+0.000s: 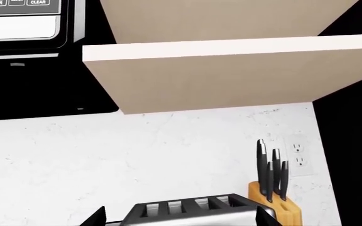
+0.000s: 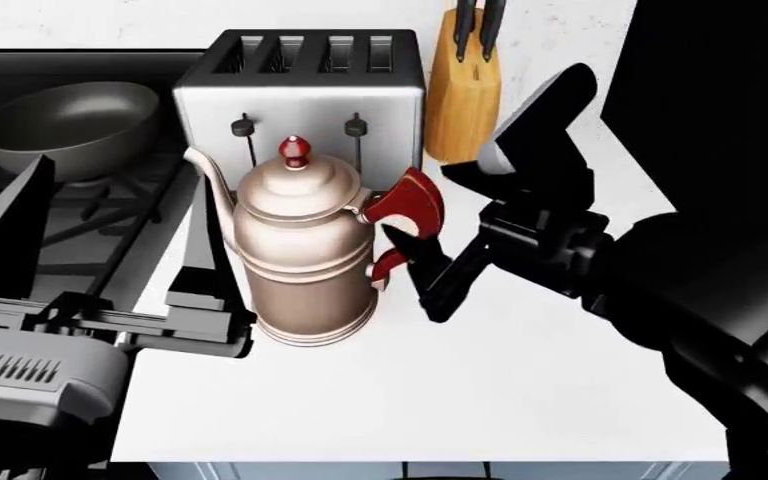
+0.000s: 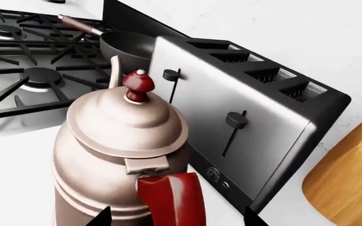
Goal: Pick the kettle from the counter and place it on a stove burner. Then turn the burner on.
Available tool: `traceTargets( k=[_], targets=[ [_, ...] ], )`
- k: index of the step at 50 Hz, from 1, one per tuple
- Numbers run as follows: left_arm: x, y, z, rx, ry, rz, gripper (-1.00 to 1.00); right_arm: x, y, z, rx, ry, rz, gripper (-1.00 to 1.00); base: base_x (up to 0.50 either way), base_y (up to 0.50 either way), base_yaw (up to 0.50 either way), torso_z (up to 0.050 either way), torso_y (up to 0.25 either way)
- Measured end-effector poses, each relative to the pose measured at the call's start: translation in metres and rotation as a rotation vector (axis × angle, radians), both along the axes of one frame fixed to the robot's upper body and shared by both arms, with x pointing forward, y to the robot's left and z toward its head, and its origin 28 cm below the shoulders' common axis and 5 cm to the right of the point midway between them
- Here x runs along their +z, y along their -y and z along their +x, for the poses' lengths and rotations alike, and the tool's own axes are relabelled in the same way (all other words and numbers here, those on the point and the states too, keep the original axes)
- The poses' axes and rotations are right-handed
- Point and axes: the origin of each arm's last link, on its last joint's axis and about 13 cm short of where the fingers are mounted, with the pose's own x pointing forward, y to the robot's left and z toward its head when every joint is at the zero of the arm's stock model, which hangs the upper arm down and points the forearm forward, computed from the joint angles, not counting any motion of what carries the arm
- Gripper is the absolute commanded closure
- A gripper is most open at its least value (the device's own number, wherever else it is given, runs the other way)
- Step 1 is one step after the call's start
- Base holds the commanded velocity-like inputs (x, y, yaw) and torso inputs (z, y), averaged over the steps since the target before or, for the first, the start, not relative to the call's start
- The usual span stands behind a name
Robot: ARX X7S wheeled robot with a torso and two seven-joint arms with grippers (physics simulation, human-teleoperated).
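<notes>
Right gripper (image 2: 411,262) is hanging spread open just beside the kettle's red handle (image 2: 406,200); the kettle (image 2: 301,250) is standing upright on the counter (image 2: 491,380), nearer this arm.

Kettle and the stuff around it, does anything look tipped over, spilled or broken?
Nothing stands out. The kettle stands upright on the counter with its lid on, and the toaster and knife block behind it stand upright too.

kettle (image 2: 301,250) on counter (image 2: 518,390); toaster (image 2: 307,95) behind at 12; knife block (image 2: 464,95) at 1; pan (image 2: 71,125) on stove (image 2: 77,215) at 10
</notes>
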Motion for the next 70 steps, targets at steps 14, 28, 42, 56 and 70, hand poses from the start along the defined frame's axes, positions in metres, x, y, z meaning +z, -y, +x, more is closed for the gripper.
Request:
traceTargets(
  k=[14,28,42,56,70],
  targets=[
    [0.000,0.000,0.000,-0.001,-0.002,0.002,-1.00,-0.012,-0.007,0.008,0.015,-0.025,0.008,-1.00,0.00,0.00,0.00,0.000,0.000],
    [0.000,0.000,0.000,-0.001,-0.001,0.003,-1.00,-0.022,-0.013,0.013,0.018,-0.044,-0.005,1.00,0.00,0.00,0.00,0.000,0.000],
    [0.000,0.000,0.000,0.000,0.001,0.003,-1.00,-0.022,-0.013,0.013,0.010,-0.033,-0.012,1.00,0.00,0.00,0.00,0.000,0.000],
    [0.001,-0.001,-0.001,0.001,0.004,0.002,-1.00,-0.013,-0.018,0.001,0.087,0.052,-0.003,1.00,0.00,0.00,0.00,0.000,0.000],
    [0.010,-0.006,-0.010,0.017,0.093,-0.060,-1.00,0.009,-0.019,-0.008,0.097,0.145,0.056,1.00,0.00,0.00,0.00,0.000,0.000]
  ],
)
